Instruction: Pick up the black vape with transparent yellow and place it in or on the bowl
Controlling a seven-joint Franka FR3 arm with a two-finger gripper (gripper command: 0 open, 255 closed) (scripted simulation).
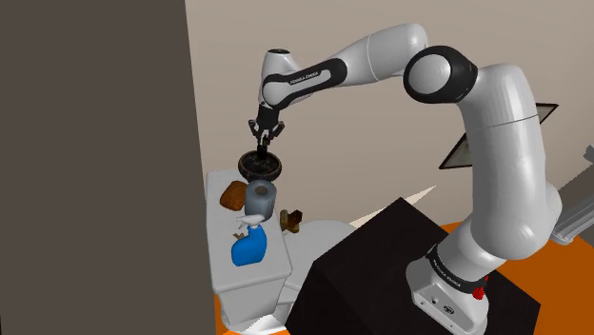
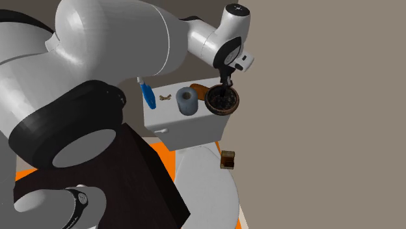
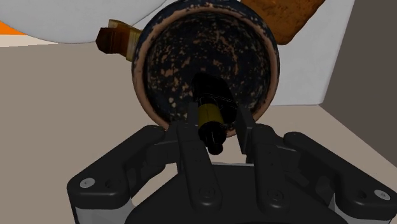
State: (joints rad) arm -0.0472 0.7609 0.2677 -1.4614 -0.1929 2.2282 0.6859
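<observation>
Drop-off step I think: vape at the tool right over the bowl, can't tell if it's gripped, so next is let go and lift.

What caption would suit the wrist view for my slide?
The hand above the dark speckled bowl, black-and-yellow vape between its open fingers.

The shoulder view looks down from beside and a little behind the black stand in its lower right. It faces along the arm toward one end of the white tank, at middle distance. The second exterior view sits close behind the arm's big joints and faces the tank's long front, so both views share the tank top and the bowl at its end. The wrist view hangs close above that bowl, looking past the gripper into it.
</observation>
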